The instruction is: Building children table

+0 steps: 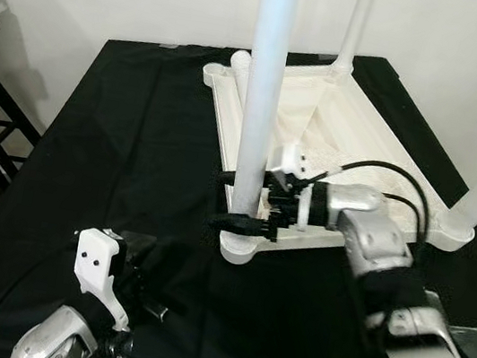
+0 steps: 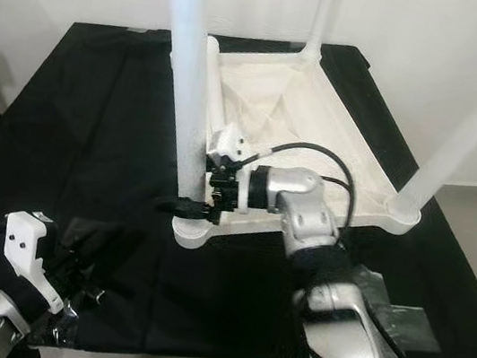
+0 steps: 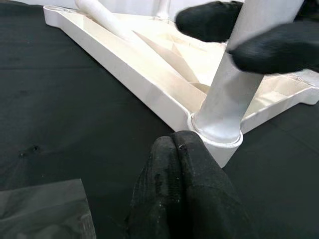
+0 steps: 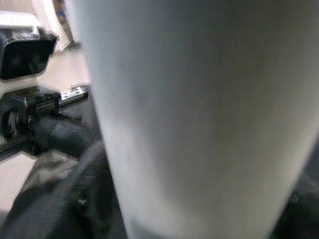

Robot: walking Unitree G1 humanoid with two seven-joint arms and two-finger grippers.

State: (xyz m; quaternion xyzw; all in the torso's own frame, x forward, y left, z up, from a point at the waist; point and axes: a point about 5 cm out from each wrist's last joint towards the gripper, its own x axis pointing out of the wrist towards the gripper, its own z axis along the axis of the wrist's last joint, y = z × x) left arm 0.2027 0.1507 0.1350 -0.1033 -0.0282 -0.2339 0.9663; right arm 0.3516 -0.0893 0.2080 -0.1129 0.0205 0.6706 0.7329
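Low at the near edge of our black-draped worktop (image 1: 93, 120), in the eye views, our left claw (image 1: 143, 296) hangs idle. Our right claw (image 1: 239, 202) clamps the near white leg (image 1: 265, 83) standing in a corner of the upturned tabletop (image 1: 352, 152). Our left wrist view shows left fingers (image 3: 174, 164) pressed together. Our right wrist view shows that leg (image 4: 199, 109) close up.

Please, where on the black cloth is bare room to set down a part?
The wide patch of black cloth left of the upturned tabletop is bare. It is crowded at the near corner, where the right hand grips the leg, and around the left hand.
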